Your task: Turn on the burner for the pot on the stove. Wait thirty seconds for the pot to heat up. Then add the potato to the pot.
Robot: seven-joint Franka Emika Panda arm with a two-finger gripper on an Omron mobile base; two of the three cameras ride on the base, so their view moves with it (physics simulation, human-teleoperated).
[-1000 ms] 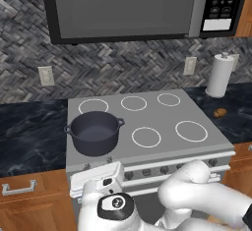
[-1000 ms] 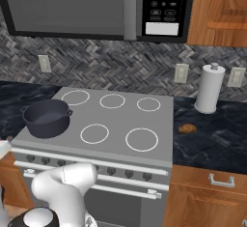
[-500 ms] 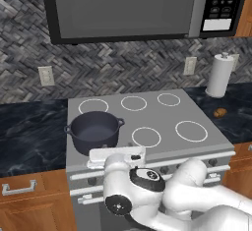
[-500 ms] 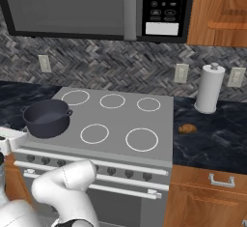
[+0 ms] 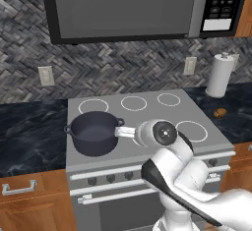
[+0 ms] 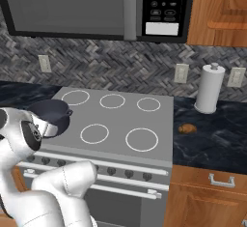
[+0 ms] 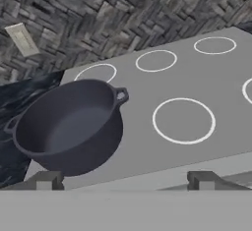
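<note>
The end effector point(image 7: 123, 180) hangs over the front edge of the stove point(image 7: 216, 92), its two blocky dark fingertips point(image 7: 45, 181) spread wide apart with nothing between them. Just ahead of it and slightly left in the hand view sits the pot point(image 7: 69, 127), squat, round, matte dark grey, with small loop handles at the rim, on the front-left burner ring. The stove top is flat, smooth grey steel printed with thin white rings.

The left base view shows the pot point(image 5: 94, 132) beside the white wrist, a row of dark knobs point(image 5: 91, 181) below it and the bar handle point(image 5: 113, 195) under those. Far right of the end effector, on the dark marbled table point(image 5: 238, 117), lies the potato point(image 5: 220, 112), a small roundish orange-brown lump, near a tall white paper towel roll point(image 5: 219, 74). The right base view adds the wooden cabinet point(image 6: 219, 11) beside the microwave point(image 6: 96, 6) and the herringbone stone backsplash point(image 6: 120, 62); the potato point(image 6: 187, 128) lies well apart from the pot point(image 6: 52, 116)
</note>
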